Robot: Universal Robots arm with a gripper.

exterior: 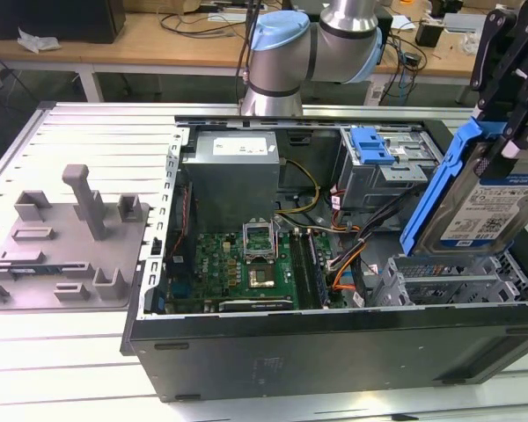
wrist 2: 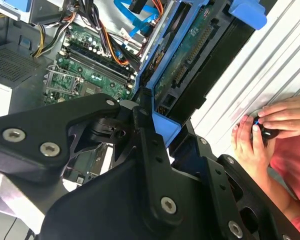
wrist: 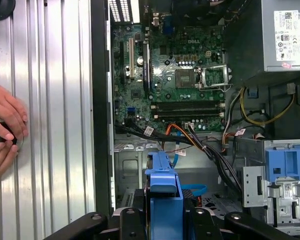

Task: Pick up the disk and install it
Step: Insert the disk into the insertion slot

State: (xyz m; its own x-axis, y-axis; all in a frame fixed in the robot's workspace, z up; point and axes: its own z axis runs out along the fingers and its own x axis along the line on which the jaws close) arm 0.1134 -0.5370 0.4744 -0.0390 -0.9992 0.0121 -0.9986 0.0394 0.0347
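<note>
The gripper (exterior: 503, 141) is clamped on the disk (exterior: 486, 207), which hangs tilted at its six o'clock in the exterior view. It hovers over the drive cage (exterior: 440, 283), three o'clock from the motherboard (exterior: 238, 259).

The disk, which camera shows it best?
The exterior view: the disk shows its labelled face and blue carrier. The second wrist view shows its circuit-board underside; the first wrist view, its carrier edge-on.

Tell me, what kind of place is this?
Probably a robot lab or workshop: a robot arm whose gripper holds a disk over an open computer case, with cluttered workbenches behind.
</note>
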